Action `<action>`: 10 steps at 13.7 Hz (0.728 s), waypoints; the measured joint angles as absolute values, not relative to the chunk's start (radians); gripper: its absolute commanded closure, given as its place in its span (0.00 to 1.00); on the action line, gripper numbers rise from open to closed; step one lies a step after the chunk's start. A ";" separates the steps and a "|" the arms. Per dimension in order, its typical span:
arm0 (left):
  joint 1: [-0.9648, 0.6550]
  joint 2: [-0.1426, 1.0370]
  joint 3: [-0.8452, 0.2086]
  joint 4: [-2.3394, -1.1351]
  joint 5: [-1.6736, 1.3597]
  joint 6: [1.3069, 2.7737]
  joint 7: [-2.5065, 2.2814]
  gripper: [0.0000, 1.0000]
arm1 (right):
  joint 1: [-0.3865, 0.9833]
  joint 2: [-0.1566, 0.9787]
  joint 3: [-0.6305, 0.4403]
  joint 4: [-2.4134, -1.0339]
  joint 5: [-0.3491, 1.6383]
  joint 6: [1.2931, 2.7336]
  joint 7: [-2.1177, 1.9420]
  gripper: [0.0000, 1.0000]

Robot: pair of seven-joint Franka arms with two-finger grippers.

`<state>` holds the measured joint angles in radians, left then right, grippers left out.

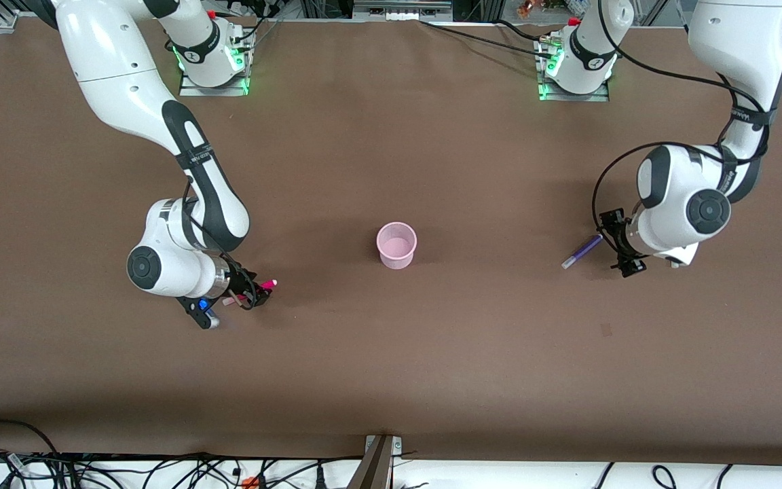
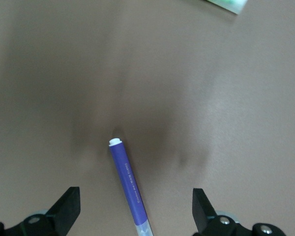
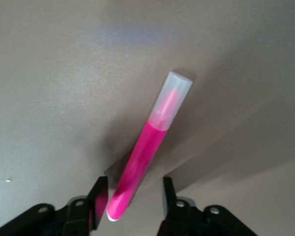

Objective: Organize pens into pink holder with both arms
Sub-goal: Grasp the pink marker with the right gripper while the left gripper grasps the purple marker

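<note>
Brown matting covers the bench (image 1: 391, 380), and the pink holder (image 1: 396, 245) stands upright near its middle, with nothing visible inside. Toward the right arm's end from the holder, and a little nearer the front camera, the right hand (image 1: 255, 291) is low at the bench with the magenta pen (image 3: 143, 160) between its fingers (image 3: 99, 200); the jaws stand about half open, still closing, with the pen's end in the gap, and the pads are not yet both pressing on it. Toward the left arm's end from the holder, the purple pen (image 1: 582, 251) lies flat on the bench, and the left hand (image 2: 136, 211) hovers over its end with jaws wide, touching nothing. No yellow pen shows in any view, but a green one lies partly hidden under the left arm. The magenta pen appears to sit near its very end and at a slant in the jaws, so it may pivot or slip out on the lift, or hang crooked and catch the holder's rim, tipping that light cup. On the purple pen, a descent slightly off line could nudge the round barrel and roll it out from between the fingers
</note>
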<state>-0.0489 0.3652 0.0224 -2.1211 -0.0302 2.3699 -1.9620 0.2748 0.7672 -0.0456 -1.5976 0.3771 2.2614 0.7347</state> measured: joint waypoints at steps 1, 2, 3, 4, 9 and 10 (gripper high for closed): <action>-0.049 0.355 0.022 -2.154 -0.030 2.410 -1.984 0.00 | 0.275 0.767 -0.046 -1.600 0.383 2.266 0.735 0.80; -0.050 0.350 0.020 -2.183 -0.030 2.448 -1.993 0.00 | 0.275 0.766 -0.048 -1.602 0.389 2.265 0.735 0.91; -0.050 0.349 0.014 -2.212 -0.030 2.488 -1.997 0.00 | 0.275 0.765 -0.050 -1.603 0.393 2.265 0.735 1.00; -0.052 0.349 0.008 -2.240 -0.030 2.532 -1.998 0.00 | 0.275 0.763 -0.049 -1.602 0.401 2.266 0.735 1.00; -0.055 0.353 -0.003 -2.303 -0.030 2.636 -1.998 0.00 | 0.277 0.763 -0.044 -1.600 0.437 2.262 0.733 1.00; -0.055 0.359 -0.003 -2.305 -0.030 2.652 -1.998 0.00 | 0.277 0.761 -0.037 -1.589 0.460 2.241 0.741 1.00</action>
<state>-0.0553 0.3588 -0.0027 -2.3052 -0.0302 2.6525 -1.9982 0.2771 0.7615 -0.0369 -1.5895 0.4598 2.2410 0.7409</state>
